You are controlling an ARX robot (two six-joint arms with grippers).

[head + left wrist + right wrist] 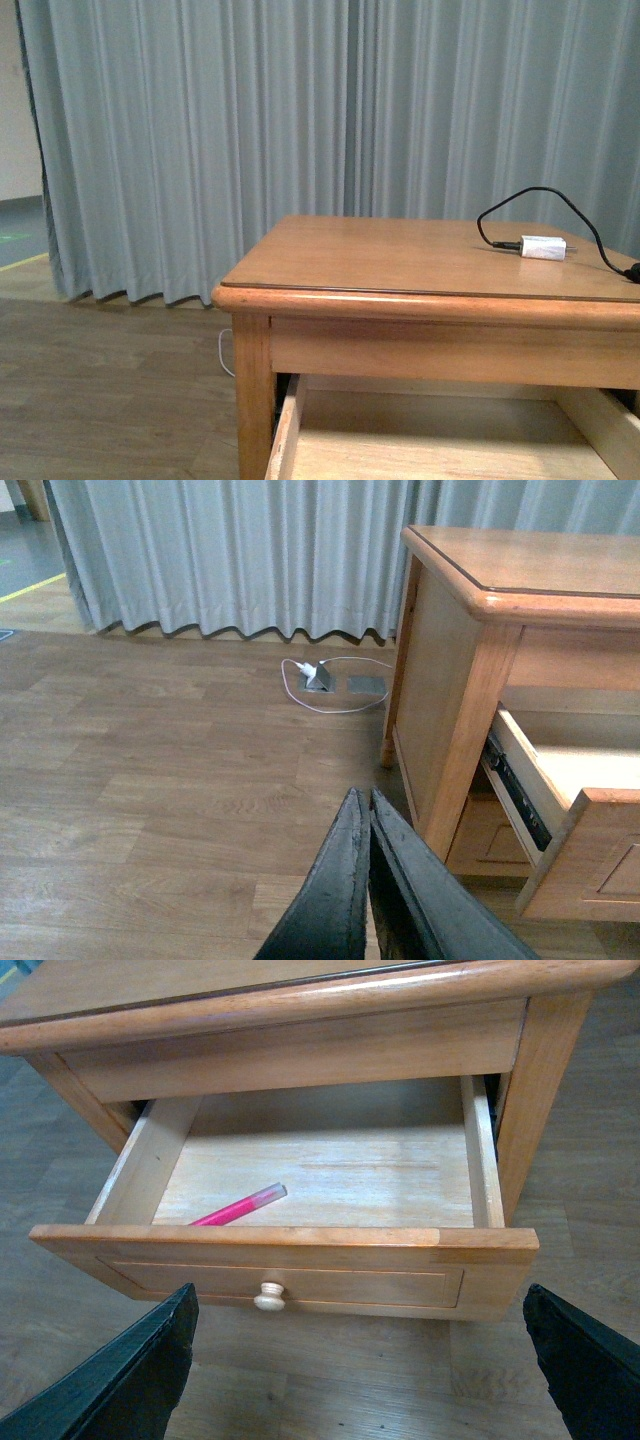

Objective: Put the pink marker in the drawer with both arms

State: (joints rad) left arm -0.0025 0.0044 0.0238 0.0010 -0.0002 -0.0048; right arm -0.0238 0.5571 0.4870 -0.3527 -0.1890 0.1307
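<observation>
The pink marker [238, 1206] lies flat inside the open wooden drawer [300, 1236], on its pale floor near the front wall. The drawer is pulled out; its round knob [269, 1296] faces my right wrist camera. My right gripper [365, 1360] is open and empty, in front of the drawer and apart from it, its black fingers [130, 1370] spread wide. My left gripper [365, 805] is shut on nothing, over the wood floor beside the cabinet. The drawer also shows in the front view [285, 430] and the left wrist view [540, 790]. Neither arm shows in the front view.
A white charger block [544, 247] with a black cable [540, 200] lies on the cabinet top [400, 255]. Grey curtains [300, 120] hang behind. A floor socket with a white cable [320, 678] sits on the wood floor. A lower drawer [600, 880] is closed.
</observation>
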